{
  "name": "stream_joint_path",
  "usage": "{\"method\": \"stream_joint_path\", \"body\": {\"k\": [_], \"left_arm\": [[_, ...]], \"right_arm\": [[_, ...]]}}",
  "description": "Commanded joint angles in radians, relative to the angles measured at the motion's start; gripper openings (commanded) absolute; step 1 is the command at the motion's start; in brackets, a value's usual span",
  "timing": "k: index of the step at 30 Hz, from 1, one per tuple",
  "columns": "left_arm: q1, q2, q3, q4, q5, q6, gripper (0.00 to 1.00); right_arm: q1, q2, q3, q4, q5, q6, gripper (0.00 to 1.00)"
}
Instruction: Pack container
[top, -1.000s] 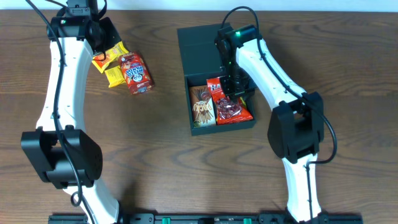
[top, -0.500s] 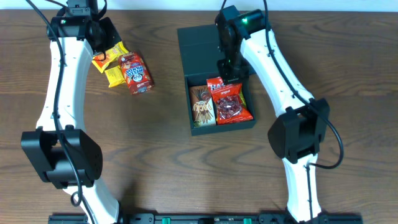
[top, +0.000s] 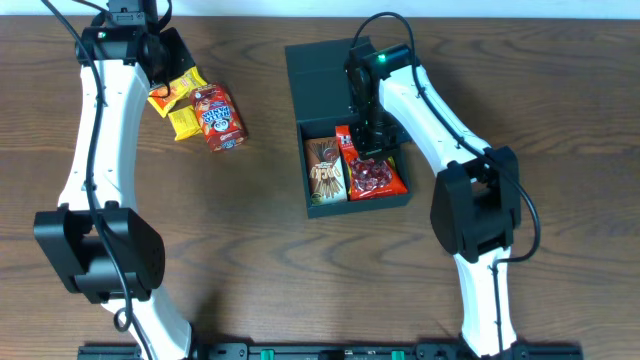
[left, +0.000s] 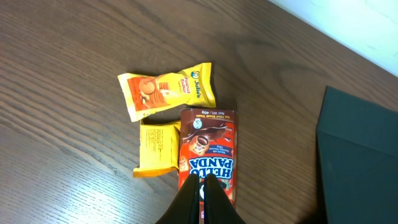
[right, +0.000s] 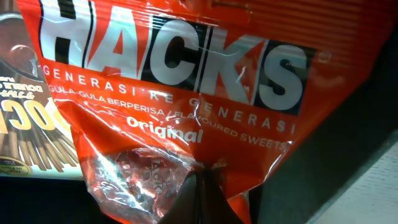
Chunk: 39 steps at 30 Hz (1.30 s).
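Note:
The dark container (top: 358, 203) sits open at the table's middle, its flap lid (top: 318, 80) laid back. Inside lie a brown stick-snack packet (top: 325, 170) and a red Hacks bag (top: 378, 178). My right gripper (top: 368, 140) is shut, and its tips press on the upper part of the Hacks bag (right: 174, 74); in the right wrist view the fingertips (right: 202, 174) touch the crinkled film. My left gripper (top: 160, 62) is shut and empty. It hovers above a red Hello Panda box (left: 208, 143) in the left wrist view (left: 203, 180).
Two yellow snack packets (top: 180, 90) (top: 185, 122) lie beside the Hello Panda box (top: 218, 118) at the left. In the left wrist view they are a Julie's packet (left: 168, 90) and a plain one (left: 158, 146). The container's wall (right: 323, 174) stands right of the bag.
My right gripper rose back over the lid half a second ago and has come down again onto the Hacks bag. The left arm has not moved.

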Motion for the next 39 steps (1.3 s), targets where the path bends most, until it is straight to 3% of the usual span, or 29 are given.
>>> {"method": "stream_joint_path", "body": {"k": [1,13,14,16,18,22,24,28,33,39], "left_arm": [[0.004,-0.034,0.018,-0.002,-0.019,0.022,0.06],[0.044,-0.033,0.018,0.012,-0.103,0.100,0.06],[0.051,-0.033,0.018,0.011,-0.103,0.100,0.06],[0.065,-0.033,0.018,0.012,-0.102,0.100,0.06],[0.077,-0.033,0.018,0.012,-0.100,0.100,0.06],[0.091,-0.033,0.018,0.011,-0.100,0.101,0.06],[0.092,-0.033,0.014,0.006,-0.091,0.101,0.06],[0.084,-0.033,-0.026,-0.006,0.006,0.116,0.06],[0.066,-0.033,-0.131,0.005,0.013,0.114,0.06],[0.063,-0.033,-0.251,0.026,0.107,0.115,0.06]], "right_arm": [[-0.013,-0.001,-0.005,-0.001,0.013,-0.008,0.02],[0.078,-0.046,0.072,0.013,-0.226,-0.113,0.02],[0.087,-0.046,0.072,0.019,-0.243,-0.112,0.04],[0.106,-0.046,0.072,0.040,-0.244,-0.112,0.22],[0.121,-0.046,0.072,0.056,-0.244,-0.101,0.29],[0.142,-0.046,0.072,0.071,-0.242,-0.093,0.18],[0.147,-0.046,0.072,0.069,-0.214,-0.092,0.02],[0.128,-0.068,0.090,0.066,-0.158,-0.050,0.02],[0.032,-0.155,0.106,0.050,0.004,-0.010,0.02],[-0.121,-0.171,0.074,-0.051,0.016,0.005,0.02]]}}
